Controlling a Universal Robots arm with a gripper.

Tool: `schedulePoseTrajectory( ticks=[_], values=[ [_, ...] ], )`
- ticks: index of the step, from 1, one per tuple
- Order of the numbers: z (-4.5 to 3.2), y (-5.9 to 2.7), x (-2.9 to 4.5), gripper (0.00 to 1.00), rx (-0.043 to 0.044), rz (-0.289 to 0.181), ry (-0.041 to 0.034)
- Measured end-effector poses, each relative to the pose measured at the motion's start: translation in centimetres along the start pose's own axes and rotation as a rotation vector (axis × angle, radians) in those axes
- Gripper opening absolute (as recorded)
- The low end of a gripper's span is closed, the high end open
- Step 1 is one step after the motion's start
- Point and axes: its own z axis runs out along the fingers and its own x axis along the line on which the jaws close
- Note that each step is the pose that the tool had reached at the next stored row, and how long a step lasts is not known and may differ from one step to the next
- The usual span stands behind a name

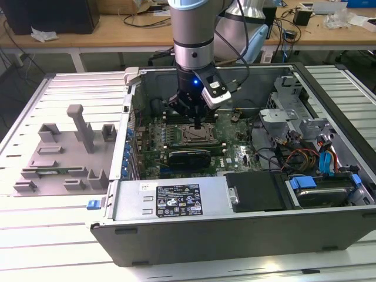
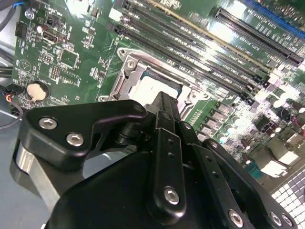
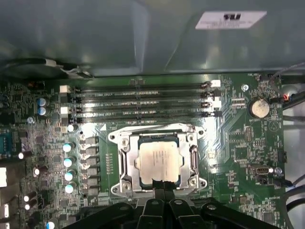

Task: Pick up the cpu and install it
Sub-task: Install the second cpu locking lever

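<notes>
**Inspector A:** Position of the arm?

**Inspector B:** In the exterior view the gripper (image 1: 198, 124) hangs inside the open computer case (image 1: 176, 202), directly above the socket (image 1: 197, 136) on the green motherboard (image 1: 235, 154).

**Inspector A:** And the cpu?

**Inspector B:** The cpu (image 3: 159, 159) lies in the socket frame (image 3: 125, 164), silvery top facing up, sitting square with the frame's edges. The second wrist view shows the same chip (image 2: 155, 90) partly hidden behind the gripper's black linkage.

**Inspector A:** Finger state?

**Inspector B:** In the first wrist view the fingertips (image 3: 157, 184) are drawn together at the chip's near edge, with no gap visible between them. They hold nothing. Whether they touch the chip or sit just above it, I cannot tell.

**Inspector A:** Surroundings?

**Inspector B:** Four memory slots (image 3: 143, 98) run beside the socket. A coin battery (image 3: 260, 108) sits nearby. Outside the case, on the exterior view's left, a grey plastic tray (image 1: 61, 155) rests on the slatted table (image 1: 35, 235).
</notes>
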Motion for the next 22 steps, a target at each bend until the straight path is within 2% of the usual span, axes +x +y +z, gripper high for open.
schedulePoseTrajectory(
  ticks=[1, 2, 3, 4, 5, 17, 22],
  values=[
    [0.0, -0.21, -0.01, 0.11, 0.0, 0.0, 0.0],
    [0.0, -2.07, -0.09, 0.11, 0.0, 0.0, 0.0],
    [0.22, -2.61, 0.38, 0.11, -0.0005, -0.007, 0.0],
    [0.59, -2.62, 0.56, 0.11, -0.0018, -0.008, 0.0001],
    [0.64, -2.63, 0.66, 0.11, -0.0019, -0.008, 0.0],
    [0.96, -2.65, 1.14, 0.11, -0.0035, -0.008, 0.0],
    [1.09, -2.68, 1.6, 0.11, -0.0055, -0.008, -0.0003]
  ],
)
